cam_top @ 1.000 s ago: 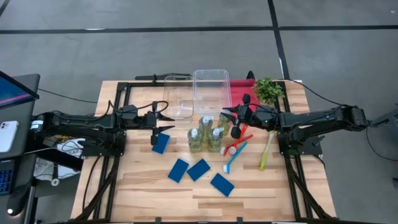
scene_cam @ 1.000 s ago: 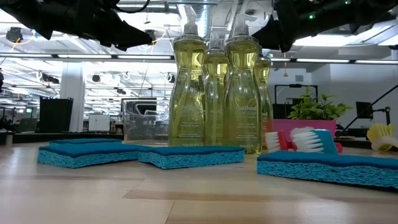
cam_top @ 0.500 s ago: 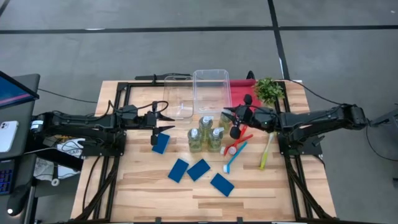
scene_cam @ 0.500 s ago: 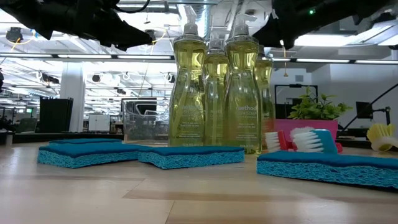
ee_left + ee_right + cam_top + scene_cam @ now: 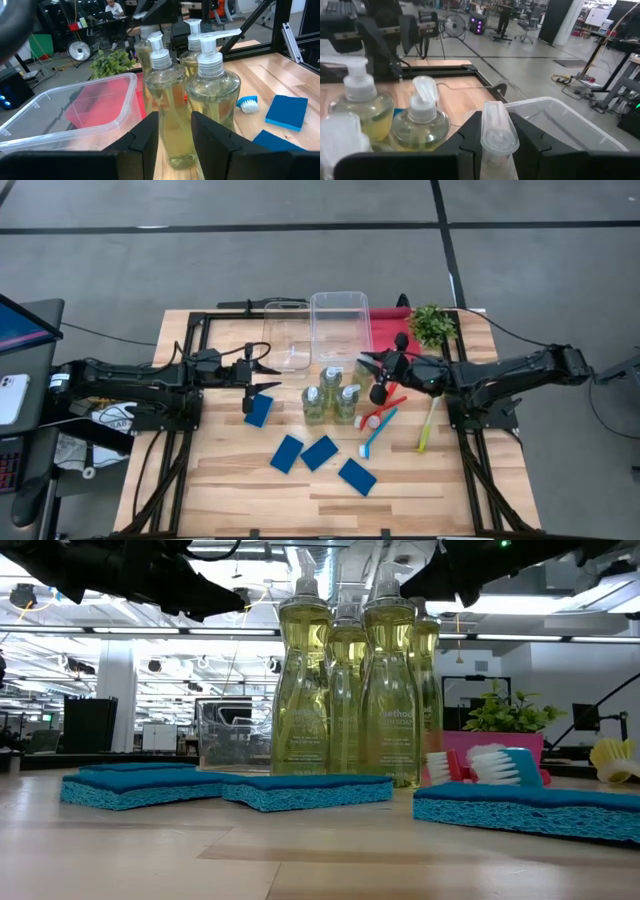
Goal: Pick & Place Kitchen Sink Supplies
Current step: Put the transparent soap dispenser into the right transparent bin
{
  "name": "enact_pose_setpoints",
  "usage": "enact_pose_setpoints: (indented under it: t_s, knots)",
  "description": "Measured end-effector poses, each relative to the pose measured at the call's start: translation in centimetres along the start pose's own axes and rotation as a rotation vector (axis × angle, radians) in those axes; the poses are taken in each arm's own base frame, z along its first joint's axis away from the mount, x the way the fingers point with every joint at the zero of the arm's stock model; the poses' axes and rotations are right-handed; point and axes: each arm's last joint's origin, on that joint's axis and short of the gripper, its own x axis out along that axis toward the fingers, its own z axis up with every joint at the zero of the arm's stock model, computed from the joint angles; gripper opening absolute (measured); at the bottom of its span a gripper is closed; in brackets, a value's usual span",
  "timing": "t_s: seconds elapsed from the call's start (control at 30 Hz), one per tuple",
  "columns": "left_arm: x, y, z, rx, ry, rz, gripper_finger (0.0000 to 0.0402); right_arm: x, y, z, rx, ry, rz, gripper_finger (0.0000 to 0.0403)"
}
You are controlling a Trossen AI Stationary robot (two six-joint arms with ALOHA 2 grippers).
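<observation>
Right tool (image 5: pixel 496 131): clamped on pump bottle (image 5: pixel 497 131) head for lifting, clear bin (image 5: pixel 560 125) ahead | left tool (image 5: pixel 175 131): parted, empty.

Two dark robot arms mounted at the sides of a wooden table
Left arm (image 5: pixel 140 375) and right arm (image 5: pixel 510 370): matte black, jointed segments on black tube frames, with black cables trailing off each base; each ends in a gripper, left gripper (image 5: pixel 268 367) and right gripper (image 5: pixel 368 363), of two flat, angular black fingers (image 5: pixel 145 137), seen as tapered wedges from table height
</observation>
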Motion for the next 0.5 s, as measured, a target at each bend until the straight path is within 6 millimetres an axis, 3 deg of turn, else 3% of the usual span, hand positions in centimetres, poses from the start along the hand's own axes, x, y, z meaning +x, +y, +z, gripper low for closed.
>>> enact_pose_setpoints:
  t_s: [0.5]
  knots:
    - [0.0, 0.0, 0.0, -0.012, 0.0, -0.001, 0.0118, -1.2, -1.0, 6.2, -0.031, 0.052, 0.013, 0.0067]
